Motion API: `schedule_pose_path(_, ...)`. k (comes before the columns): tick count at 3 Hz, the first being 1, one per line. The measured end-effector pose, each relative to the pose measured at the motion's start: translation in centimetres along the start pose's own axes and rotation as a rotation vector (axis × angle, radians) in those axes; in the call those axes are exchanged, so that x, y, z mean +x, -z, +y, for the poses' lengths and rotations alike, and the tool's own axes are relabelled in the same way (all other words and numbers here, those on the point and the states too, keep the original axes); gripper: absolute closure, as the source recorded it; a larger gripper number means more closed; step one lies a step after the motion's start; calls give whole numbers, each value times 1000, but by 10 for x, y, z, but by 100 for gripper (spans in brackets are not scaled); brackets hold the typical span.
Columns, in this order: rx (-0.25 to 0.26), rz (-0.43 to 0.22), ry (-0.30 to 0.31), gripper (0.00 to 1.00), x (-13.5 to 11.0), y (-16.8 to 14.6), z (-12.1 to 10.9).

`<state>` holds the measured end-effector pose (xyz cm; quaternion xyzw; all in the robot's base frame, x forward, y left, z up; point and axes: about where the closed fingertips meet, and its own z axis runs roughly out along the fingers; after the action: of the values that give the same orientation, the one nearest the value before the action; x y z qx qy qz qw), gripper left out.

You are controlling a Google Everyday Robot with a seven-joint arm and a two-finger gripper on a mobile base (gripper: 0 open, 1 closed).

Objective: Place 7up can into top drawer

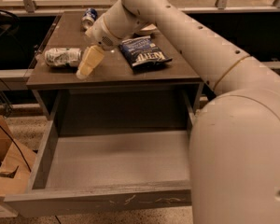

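Note:
The 7up can [61, 57] lies on its side at the left end of the brown tabletop [112, 71], silvery-white with green print. My gripper [86, 65] hangs over the tabletop just right of the can, its pale yellow tip pointing down and to the left. The top drawer [116, 160] stands pulled out below the table, with a flat grey bottom, low side walls and a scratched front panel [102, 200]. Nothing lies in it.
A blue chip bag [144, 52] lies at the middle of the tabletop. A blue can with a silver top [88, 17] lies at the back. My white arm [233, 101] fills the right side. Cardboard boxes [4, 167] and cables sit on the floor at left.

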<state>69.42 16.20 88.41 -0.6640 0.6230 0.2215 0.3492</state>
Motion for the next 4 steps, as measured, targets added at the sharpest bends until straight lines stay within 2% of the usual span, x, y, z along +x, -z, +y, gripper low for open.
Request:
schedule_pose_path(3, -44, -88, -29, 0, -24, -60, -25)
schedule_pose_path(4, -72, -96, -52, 0, -21, -78, -27)
